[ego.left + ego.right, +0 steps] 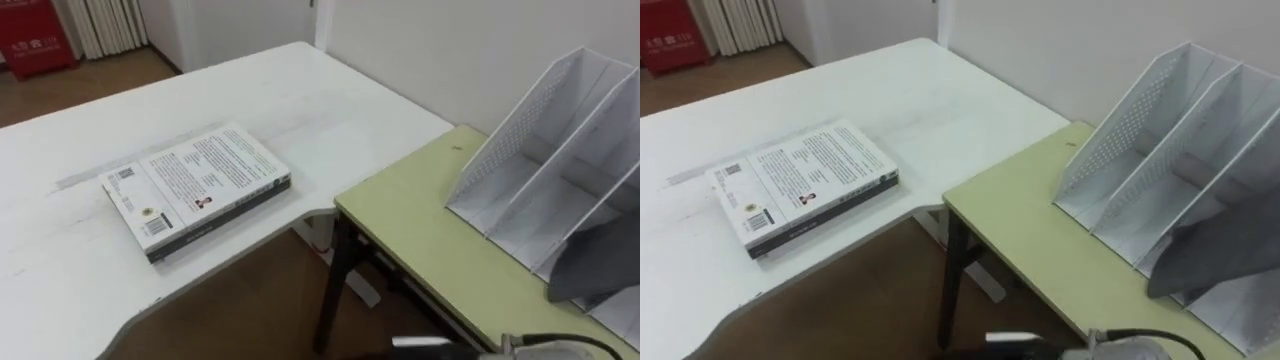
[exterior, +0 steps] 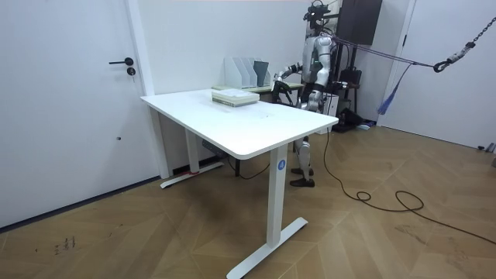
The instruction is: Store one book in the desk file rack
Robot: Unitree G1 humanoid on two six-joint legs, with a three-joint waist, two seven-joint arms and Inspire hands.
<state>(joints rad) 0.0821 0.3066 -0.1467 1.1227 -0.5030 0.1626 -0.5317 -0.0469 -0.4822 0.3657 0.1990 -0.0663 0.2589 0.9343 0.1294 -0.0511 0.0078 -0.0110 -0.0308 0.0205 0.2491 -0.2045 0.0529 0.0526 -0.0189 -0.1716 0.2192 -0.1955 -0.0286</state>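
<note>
A thick white-covered book (image 1: 195,188) lies flat on the white table (image 1: 60,270), near its inner cut-out edge; in the room view it is the book (image 2: 233,95) at the table's far end. The white perforated file rack (image 1: 560,150) stands on the green desk (image 1: 410,225) to my right, its slots facing me, with a grey sheet (image 1: 600,265) in the nearest slot. In the room view I stand behind the table beside the rack (image 2: 248,71), one arm stretched forward; its hand (image 2: 277,77) is too small to read.
Wooden floor shows in front of where the white table meets the green desk, whose dark leg (image 1: 335,290) stands there. A wall runs close behind the rack. A red object (image 1: 35,35) and a curtain stand far off.
</note>
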